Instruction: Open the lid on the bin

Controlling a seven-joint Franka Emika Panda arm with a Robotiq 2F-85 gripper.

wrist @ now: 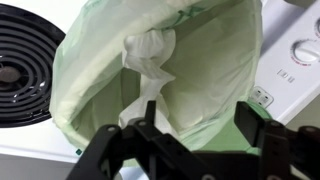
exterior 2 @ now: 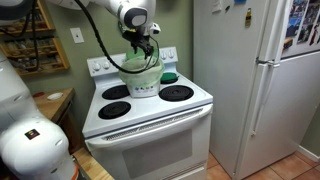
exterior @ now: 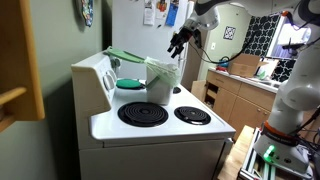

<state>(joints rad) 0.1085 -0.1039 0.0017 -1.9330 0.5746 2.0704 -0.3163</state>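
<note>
No brand or wording can be read anywhere: the papers [exterior: 150, 12] stuck to the fridge [exterior 2: 250, 80] are too small to make out, and the marks on the stove's control panel [wrist: 295, 50] in the wrist view are blurred. The gripper [exterior: 177, 44] hangs just above the bin [exterior: 160, 82] with its jaws spread wide. In the wrist view the dark fingers [wrist: 110, 155] stand well apart at the bottom of the picture with nothing between them. Whether a fingertip grazes the rim cannot be told. The bin stands on the white stove [exterior: 160, 135], toward the back of the cooktop, behind the two front burners [exterior: 143, 113] and just beside a round teal dish [exterior: 130, 84]. In an exterior view the lid [exterior: 125, 55] is swung up and away from the opening, a thin light-green flap reaching out from the rim toward the stove's back panel, roughly level. The bin's mouth is uncovered, and the wrist view looks straight down into it, showing pale green walls and a crumpled white wad [wrist: 150, 60] lying inside. In both exterior views the arm comes down to the bin from above.
</note>
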